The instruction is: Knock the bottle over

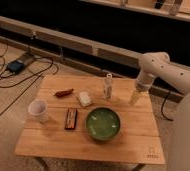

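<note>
Sweeping the gripper (pixel 135 97), which hangs low over the right rear of the table (pixel 58 145), open or shut I cannot tell, leftward at neck height should topple the bottle (pixel 108 86), standing upright at back centre near the white block (pixel 84 98), without touching the green bowl (pixel 103 123).

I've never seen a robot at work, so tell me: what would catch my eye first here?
The big white robot arm curving in from the right, its gripper pointing down over the right back edge of the wooden table. Next, the round green bowl at the front middle, and the small slim whitish bottle standing upright near the back, apart from the gripper.
</note>
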Controlling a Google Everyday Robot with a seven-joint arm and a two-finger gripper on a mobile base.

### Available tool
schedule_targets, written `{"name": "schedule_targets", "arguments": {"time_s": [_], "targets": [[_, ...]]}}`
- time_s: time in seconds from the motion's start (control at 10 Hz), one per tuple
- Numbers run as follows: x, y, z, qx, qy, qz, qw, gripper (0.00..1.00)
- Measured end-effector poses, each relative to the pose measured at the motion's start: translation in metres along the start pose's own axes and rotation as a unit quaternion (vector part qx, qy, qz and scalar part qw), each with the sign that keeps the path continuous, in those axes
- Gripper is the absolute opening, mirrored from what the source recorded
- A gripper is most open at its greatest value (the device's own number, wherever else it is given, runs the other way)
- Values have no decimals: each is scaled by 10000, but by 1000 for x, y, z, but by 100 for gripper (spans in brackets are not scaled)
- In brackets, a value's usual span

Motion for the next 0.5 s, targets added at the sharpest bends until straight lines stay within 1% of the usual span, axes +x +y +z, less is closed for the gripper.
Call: {"name": "schedule_targets", "arguments": {"time_s": [0.2,0.5], "targets": [[0,0,0,3,-1,-1,10000,80],[-11,-11,-5,128,-65,-58,9999,80]]}}
